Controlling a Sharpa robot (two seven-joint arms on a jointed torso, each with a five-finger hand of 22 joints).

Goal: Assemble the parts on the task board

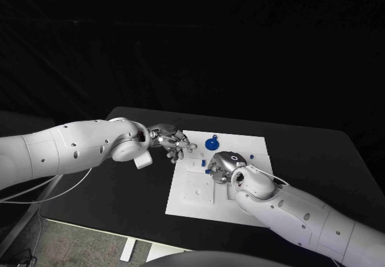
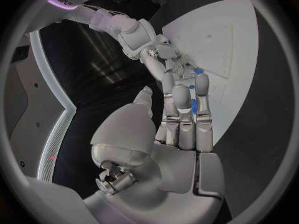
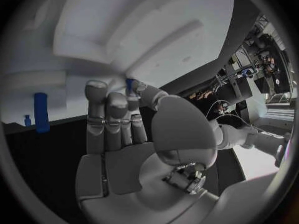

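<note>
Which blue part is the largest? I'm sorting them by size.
The round blue part at the task board's far edge, just beyond the right hand; the other blue parts are small pegs.

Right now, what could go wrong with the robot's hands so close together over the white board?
The right hand pinches a small blue part only at its fingertips, so it might slip. The left hand hovers open at the task board edge near a round blue piece and could knock it.
</note>
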